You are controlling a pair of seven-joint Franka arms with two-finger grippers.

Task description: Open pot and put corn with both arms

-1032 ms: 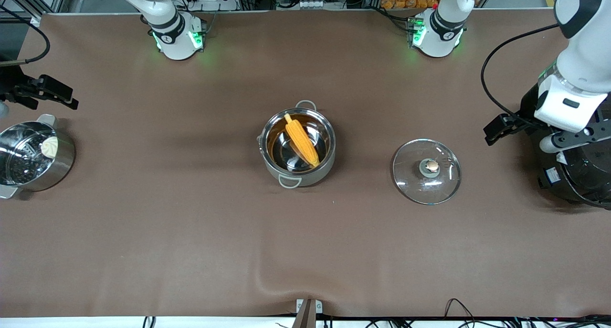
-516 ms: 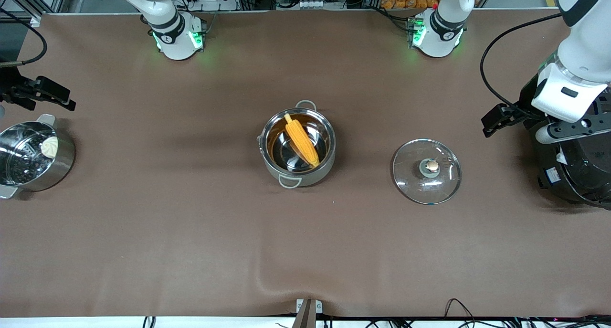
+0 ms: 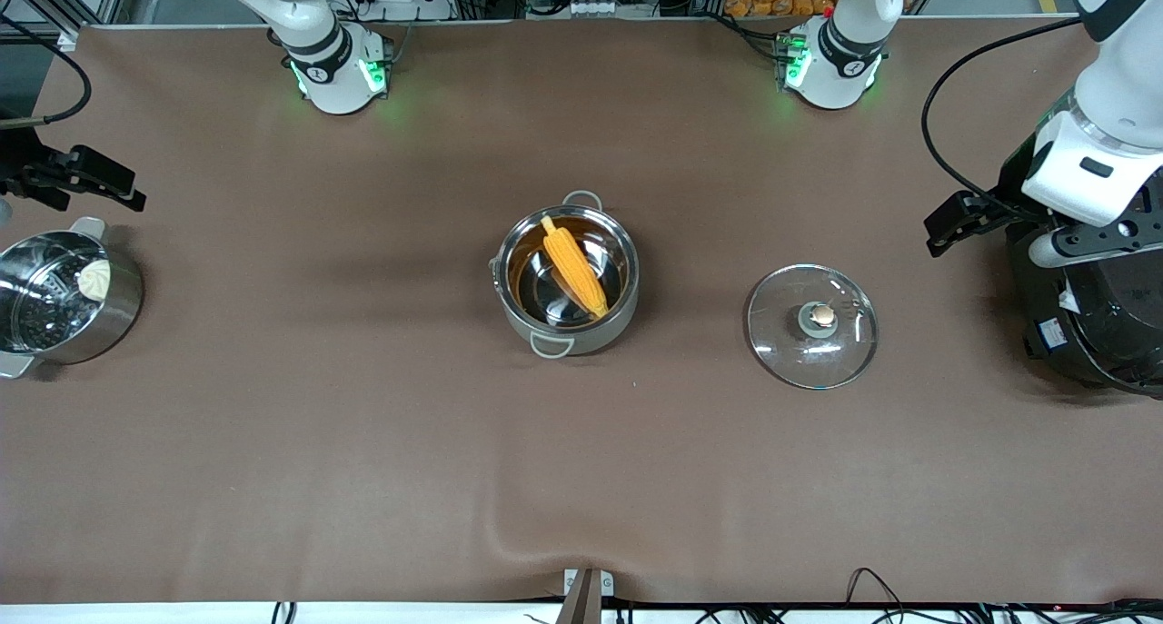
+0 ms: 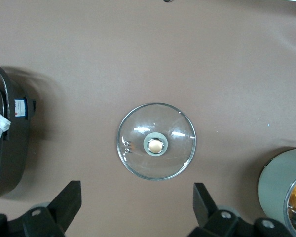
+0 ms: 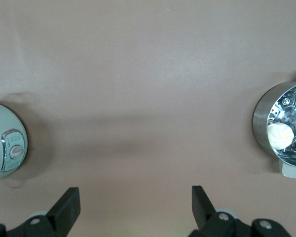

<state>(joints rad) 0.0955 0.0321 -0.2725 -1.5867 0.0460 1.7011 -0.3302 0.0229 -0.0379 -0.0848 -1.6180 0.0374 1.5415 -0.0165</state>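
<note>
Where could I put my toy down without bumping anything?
Bare cloth lies between the pot and the steamer pot, and nearer the front camera than all of them. It is tighter between the glass lid and the rice cooker.

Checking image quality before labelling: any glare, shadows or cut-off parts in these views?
Front view: reflections inside the pot, corn still clear; green base glow; soft shadows. Left wrist view: highlights on the lid, left hand open, partly cropped. Right wrist view: even light, right hand open, partly cropped.

1. The shiny steel pot [image 3: 567, 282] stands open mid-table.
2. The yellow corn [image 3: 573, 266] lies slanted inside it.
3. Its glass lid [image 3: 812, 325] lies flat, knob up, toward the left arm's end.
</note>
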